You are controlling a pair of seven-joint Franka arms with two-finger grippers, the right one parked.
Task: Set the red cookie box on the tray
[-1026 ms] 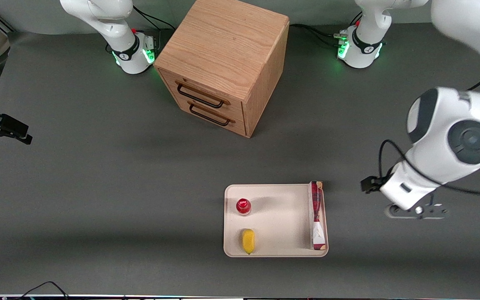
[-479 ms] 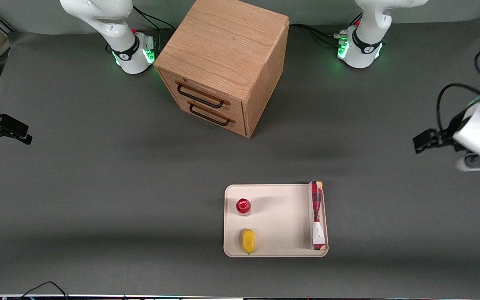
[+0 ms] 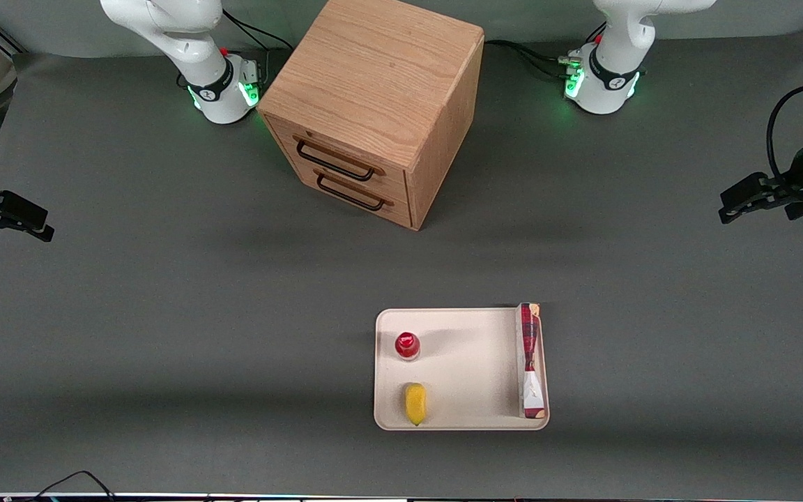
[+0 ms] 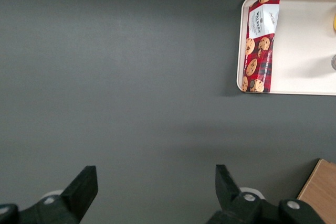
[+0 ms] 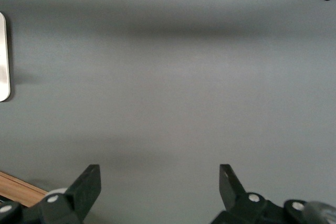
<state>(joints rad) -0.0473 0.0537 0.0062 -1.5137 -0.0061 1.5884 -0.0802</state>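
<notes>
The long slim red plaid cardboard cookie box (image 3: 530, 360) lies flat inside the cream-beige rectangular tray (image 3: 464, 369), along the rim nearest my gripper (image 3: 750, 199). My gripper hangs well apart from it, toward the working arm's end of the table, fingers spread and empty. I judge the placing done; only parking the arm remains.
</notes>
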